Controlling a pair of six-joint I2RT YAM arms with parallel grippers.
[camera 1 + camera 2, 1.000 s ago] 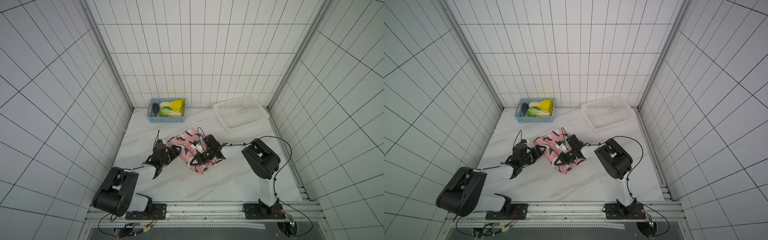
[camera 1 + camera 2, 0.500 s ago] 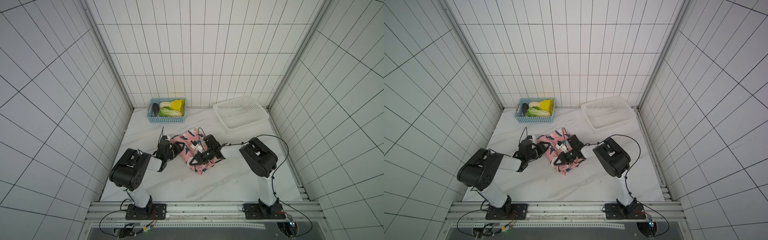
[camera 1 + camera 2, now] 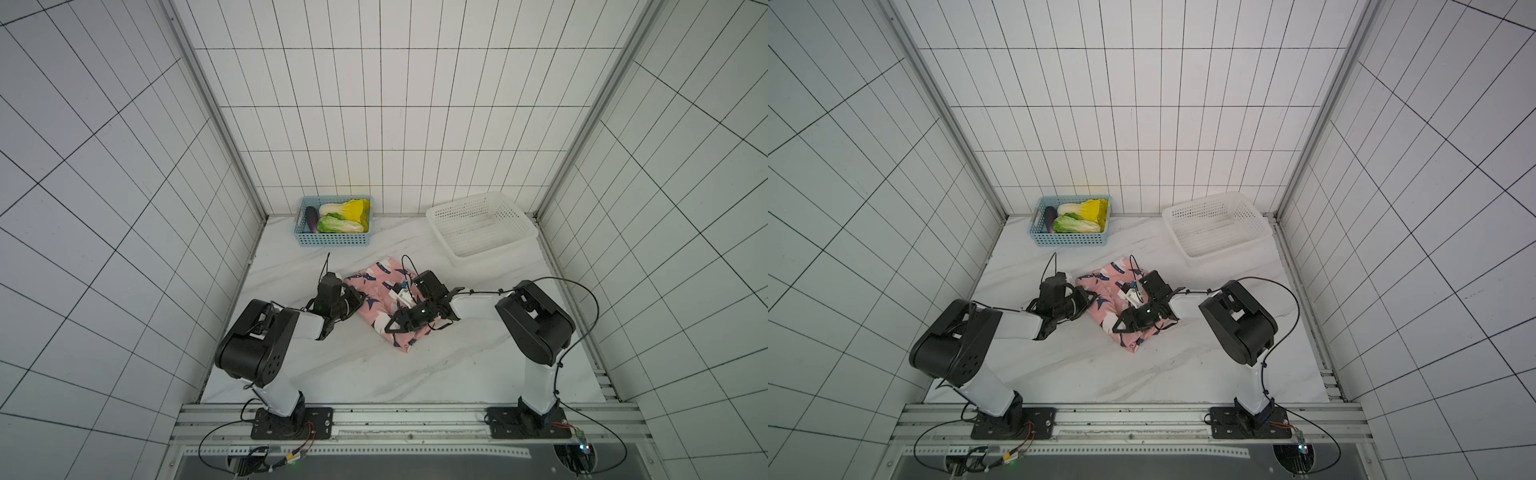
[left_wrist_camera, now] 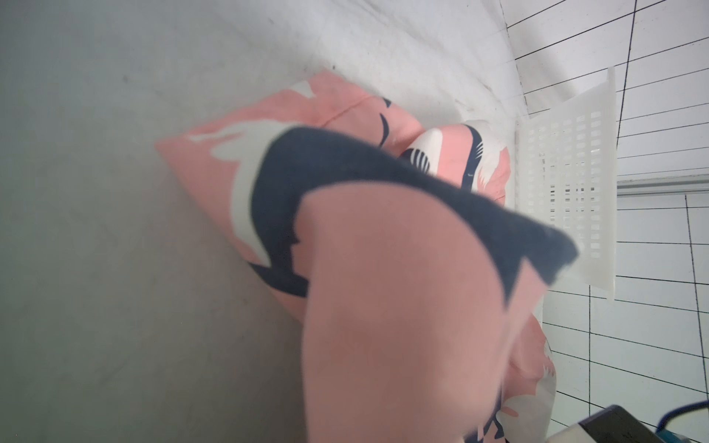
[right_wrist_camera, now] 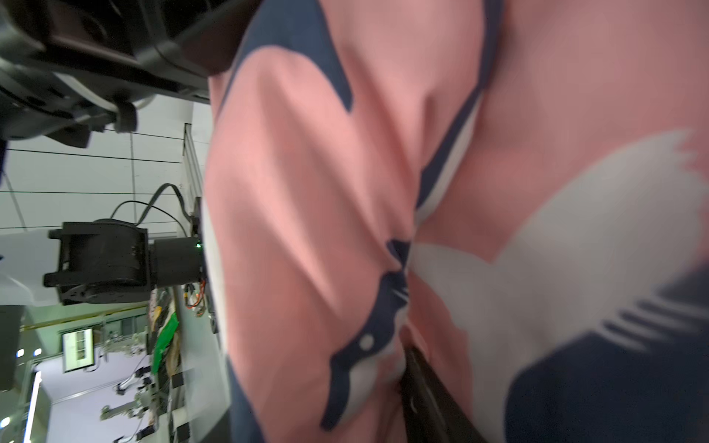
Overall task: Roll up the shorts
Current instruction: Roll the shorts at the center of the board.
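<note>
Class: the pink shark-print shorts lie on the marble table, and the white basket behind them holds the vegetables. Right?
No: the blue basket holds the vegetables; the white basket is empty, as both top views show. The shorts do lie on the table.

Close up and blurred: pink shark-print shorts point(image 4: 403, 307), bunched on the pale tabletop point(image 4: 115, 191). Beyond, a white perforated basket point(image 4: 568, 172) against a tiled wall point(image 4: 660, 115).
</note>
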